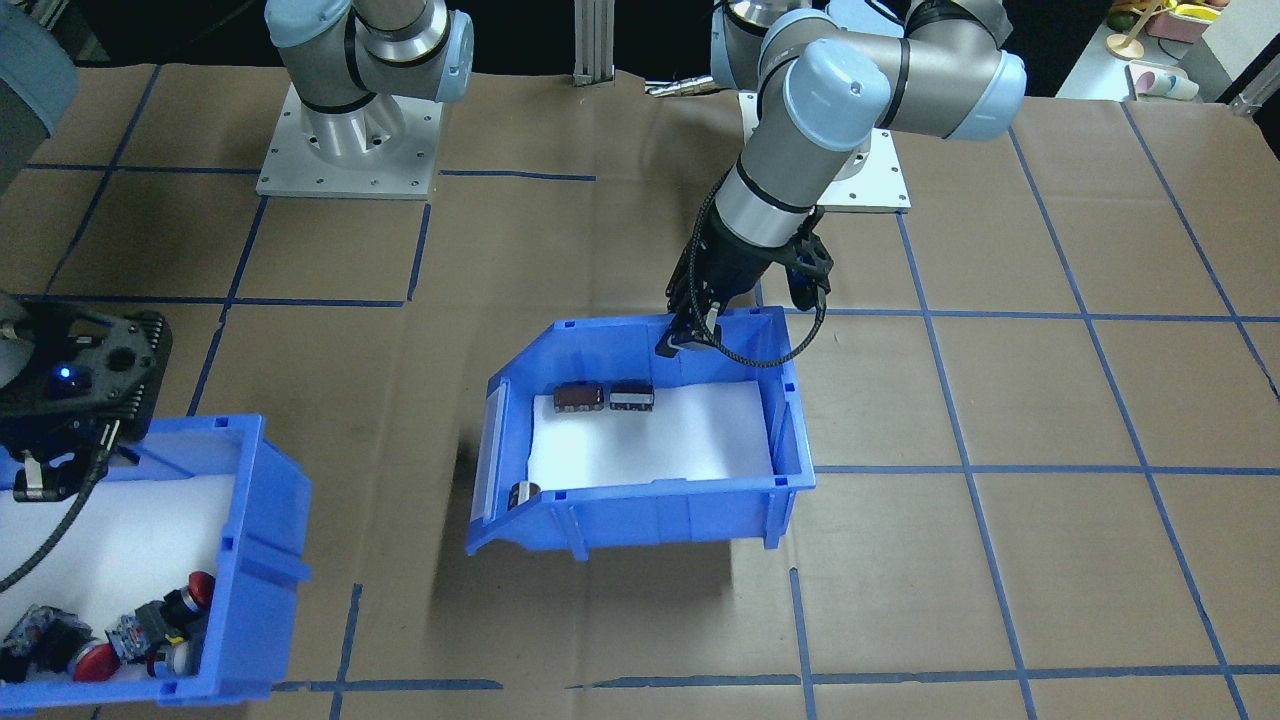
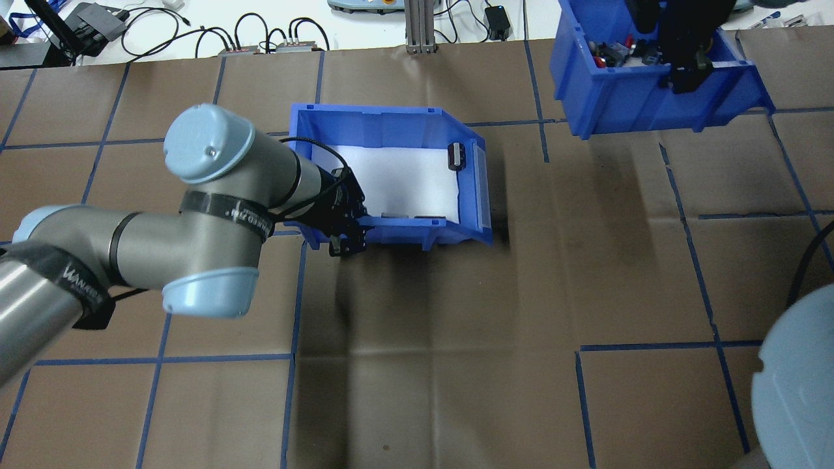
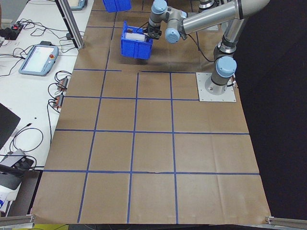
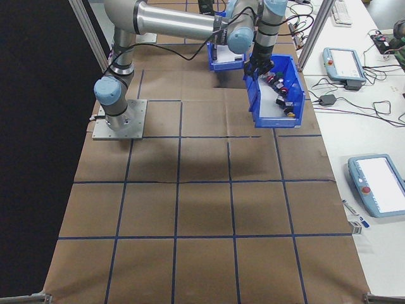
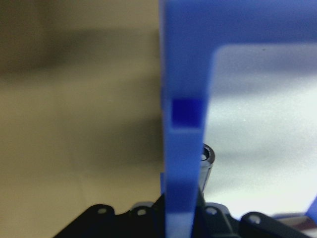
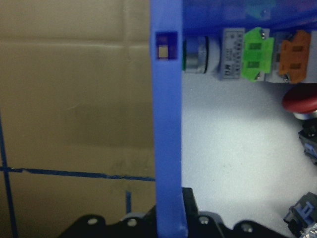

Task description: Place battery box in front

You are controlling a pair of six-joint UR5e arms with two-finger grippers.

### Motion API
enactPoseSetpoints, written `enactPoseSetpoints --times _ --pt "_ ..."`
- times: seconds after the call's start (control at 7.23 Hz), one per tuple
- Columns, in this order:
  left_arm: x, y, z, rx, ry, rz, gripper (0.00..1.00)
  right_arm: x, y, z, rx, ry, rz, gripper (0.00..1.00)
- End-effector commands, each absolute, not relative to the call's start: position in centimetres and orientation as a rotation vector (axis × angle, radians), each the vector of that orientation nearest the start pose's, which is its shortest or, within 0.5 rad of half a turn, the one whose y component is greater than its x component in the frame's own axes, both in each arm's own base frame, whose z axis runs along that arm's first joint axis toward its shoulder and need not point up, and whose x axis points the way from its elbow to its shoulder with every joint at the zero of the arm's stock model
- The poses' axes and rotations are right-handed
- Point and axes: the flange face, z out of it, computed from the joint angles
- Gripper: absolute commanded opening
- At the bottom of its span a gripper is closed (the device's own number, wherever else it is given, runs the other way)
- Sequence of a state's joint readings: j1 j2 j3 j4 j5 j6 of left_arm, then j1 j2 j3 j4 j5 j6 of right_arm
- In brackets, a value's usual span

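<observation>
The battery box (image 1: 640, 515) is a blue bin with a white foam liner, near the table's middle. It seems raised, its shadow lying offset below it. Two dark cylinders (image 1: 578, 397) lie along the robot-side wall and a third (image 1: 522, 494) rests by the sloped front. My left gripper (image 1: 688, 338) is shut on that robot-side wall near a corner. In the left wrist view the blue wall (image 5: 183, 148) runs between the fingers. My right gripper (image 1: 45, 478) is shut on the wall of the other blue bin (image 1: 265, 560).
That second bin (image 2: 625, 98) holds several multicoloured button switches (image 6: 247, 52) and hangs from my right gripper (image 2: 687, 75) at the far right. The brown, blue-taped table (image 2: 456, 365) spreads toward the robot. Cables and teach pendants (image 3: 38, 60) lie beyond the far edge.
</observation>
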State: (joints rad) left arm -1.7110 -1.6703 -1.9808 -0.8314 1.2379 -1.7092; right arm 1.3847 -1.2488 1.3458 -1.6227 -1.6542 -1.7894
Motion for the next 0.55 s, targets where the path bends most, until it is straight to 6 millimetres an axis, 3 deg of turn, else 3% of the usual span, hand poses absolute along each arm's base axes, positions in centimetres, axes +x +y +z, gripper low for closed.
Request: enactPoseSetpoints --times 0.0,0.14,0.41 --pt "-25.3 -55.5 31.4 -2.498 2.523 0.369 0.0 -3.9 -55.9 40.0 -2.259 2.155 0.171 0.0" --pt "-26.7 -57.0 30.3 -2.526 2.483 0.435 0.0 -5.7 -53.6 38.7 -2.266 2.128 0.173 0.0" --pt "-28.0 -58.9 28.2 -2.522 2.484 0.599 0.0 -6.0 -51.0 37.9 -2.265 2.116 0.186 0.0"
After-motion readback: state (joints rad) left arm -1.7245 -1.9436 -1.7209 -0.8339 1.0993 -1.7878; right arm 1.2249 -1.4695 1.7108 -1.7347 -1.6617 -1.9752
